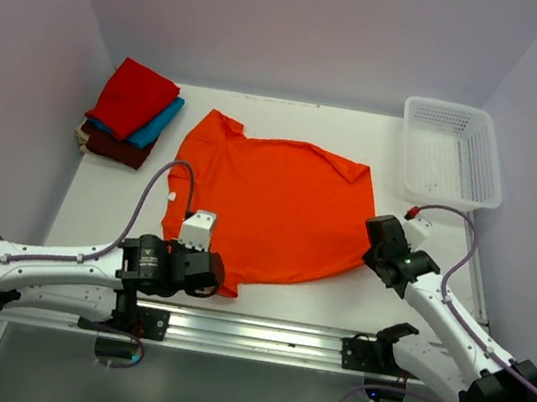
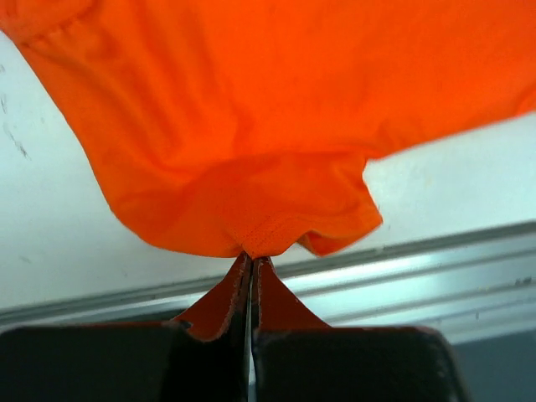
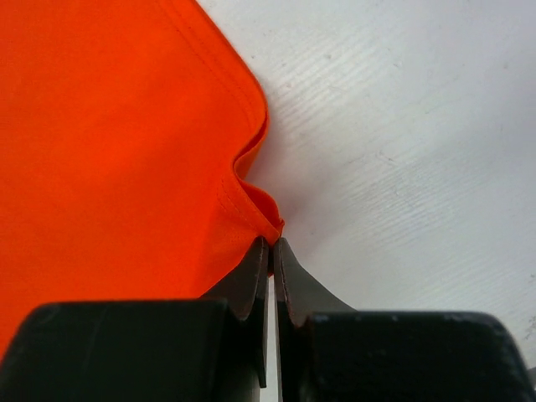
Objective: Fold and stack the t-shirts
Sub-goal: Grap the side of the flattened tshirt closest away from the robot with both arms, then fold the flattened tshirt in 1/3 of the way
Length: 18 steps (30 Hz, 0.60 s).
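Top view: the orange t-shirt (image 1: 278,203) is spread on the surface (image 1: 110,213). Left wrist: its sleeve is pinched by the left end effector (image 2: 251,258). Right wrist: a corner is clamped by the right end effector (image 3: 270,244). Light and floppy, probably best held at the corners.

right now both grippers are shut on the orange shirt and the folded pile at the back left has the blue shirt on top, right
Not quite. The top view shows the red shirt on top there, with the blue shirt under it. The rest holds: the left gripper and the right gripper are each shut on an edge of the orange shirt.
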{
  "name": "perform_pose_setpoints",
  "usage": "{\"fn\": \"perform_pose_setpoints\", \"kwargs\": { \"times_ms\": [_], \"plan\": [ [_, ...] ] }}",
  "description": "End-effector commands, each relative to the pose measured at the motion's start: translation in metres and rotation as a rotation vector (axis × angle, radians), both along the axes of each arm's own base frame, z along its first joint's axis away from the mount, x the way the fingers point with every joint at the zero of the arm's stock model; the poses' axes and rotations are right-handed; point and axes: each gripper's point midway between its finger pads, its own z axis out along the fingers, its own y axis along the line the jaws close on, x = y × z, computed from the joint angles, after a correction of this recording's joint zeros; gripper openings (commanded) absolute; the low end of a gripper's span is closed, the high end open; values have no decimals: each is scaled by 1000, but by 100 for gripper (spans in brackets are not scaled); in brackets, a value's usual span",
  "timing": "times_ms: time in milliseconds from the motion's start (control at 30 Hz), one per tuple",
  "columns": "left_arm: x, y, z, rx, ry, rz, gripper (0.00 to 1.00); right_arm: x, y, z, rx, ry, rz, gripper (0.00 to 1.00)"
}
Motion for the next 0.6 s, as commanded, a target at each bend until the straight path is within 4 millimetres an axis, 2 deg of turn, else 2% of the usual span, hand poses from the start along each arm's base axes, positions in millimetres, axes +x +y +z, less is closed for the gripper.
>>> {"fn": "perform_pose_setpoints", "kwargs": {
  "times_ms": [0, 33, 100, 133, 300, 433, 567],
  "plan": [
    [38, -1, 8, -48, -151, 107, 0, 27, 2, 17, -59, -51, 25, 0],
    [52, -5, 12, -90, -179, 130, 0, 30, 2, 19, -67, -54, 29, 0],
    [64, -5, 15, -124, -224, 170, 0, 38, 3, 21, -76, -69, 28, 0],
    [73, 2, 20, -119, -263, 211, 0, 41, 2, 23, -91, -78, 29, 0],
    [98, 13, 28, -74, -316, 265, 0, 60, -3, 28, -130, -88, 22, 0],
    [115, 29, 19, -6, -302, 298, 0, 75, -7, 20, -143, -61, 13, 0],
    [128, 33, 10, 26, -304, 312, 0, 91, -9, 19, -145, -57, 5, 0]
  ]
}}
